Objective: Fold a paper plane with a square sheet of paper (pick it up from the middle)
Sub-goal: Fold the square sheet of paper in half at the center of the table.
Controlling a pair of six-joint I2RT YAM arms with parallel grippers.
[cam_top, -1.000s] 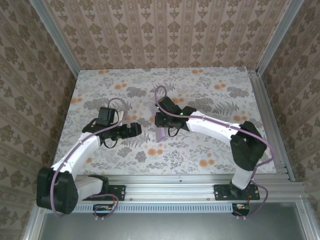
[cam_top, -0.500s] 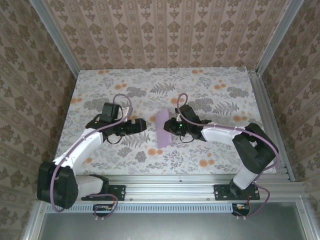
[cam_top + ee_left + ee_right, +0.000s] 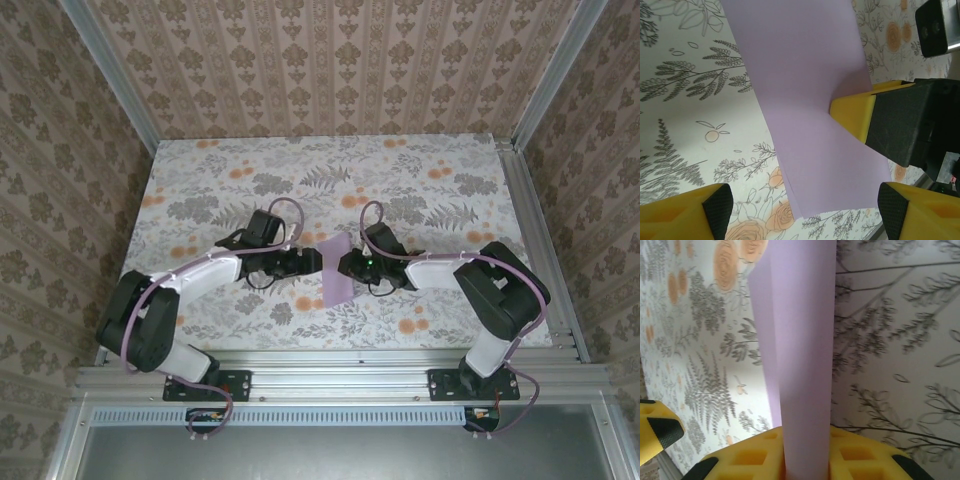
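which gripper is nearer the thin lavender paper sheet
Right. The right gripper is shut on the lavender paper sheet; the open left gripper sits by its left edge.

We note floral tablecloth point(image 3: 430, 190); patterned wall panels point(image 3: 340, 60) behind and beside it; metal rail point(image 3: 340, 375) along its near edge.

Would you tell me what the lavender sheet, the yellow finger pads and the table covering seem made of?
The square sheet of paper: thin matte paper, judging by its crisp edges and folded layers. The right gripper's finger pads: probably soft rubber or foam, matte yellow with moulded square recesses. The tablecloth: printed floral covering, matte; fabric or vinyl is unclear.
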